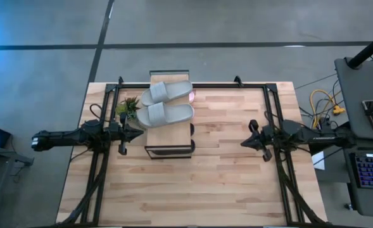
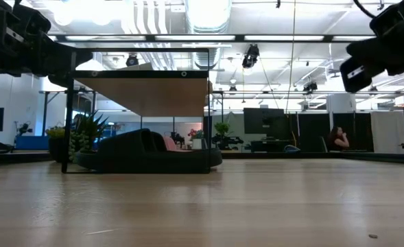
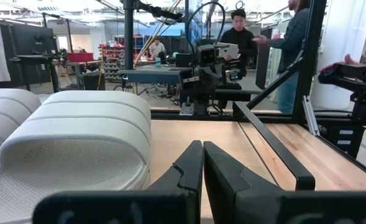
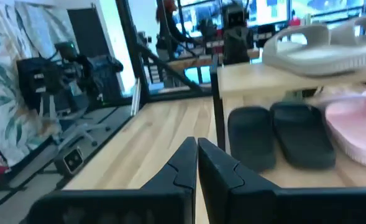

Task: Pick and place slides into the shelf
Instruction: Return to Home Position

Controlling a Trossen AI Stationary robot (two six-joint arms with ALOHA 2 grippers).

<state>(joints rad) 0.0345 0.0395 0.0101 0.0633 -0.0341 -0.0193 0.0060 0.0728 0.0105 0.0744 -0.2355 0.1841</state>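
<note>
The shelf (image 1: pixel 169 147) stands left of the table's middle, its plank top (image 2: pixel 147 92) on a thin black frame. Two grey slides (image 1: pixel 167 104) lie side by side on the plank, also seen in the left wrist view (image 3: pixel 77 149). Under the plank, on the table, lie two black slides (image 4: pixel 282 134) and a pink one (image 4: pixel 356 134). My left gripper (image 1: pixel 134 133) hovers shut just left of the shelf, level with the grey slides. My right gripper (image 1: pixel 244 143) hovers shut over the table's right half, well clear of the shelf.
A small potted plant (image 1: pixel 128 107) stands at the shelf's left side, close to my left gripper. The black arm frames (image 1: pixel 275 114) run along both table sides. Bare wood (image 1: pixel 199 183) lies near the front edge. People stand beyond the table (image 3: pixel 235 28).
</note>
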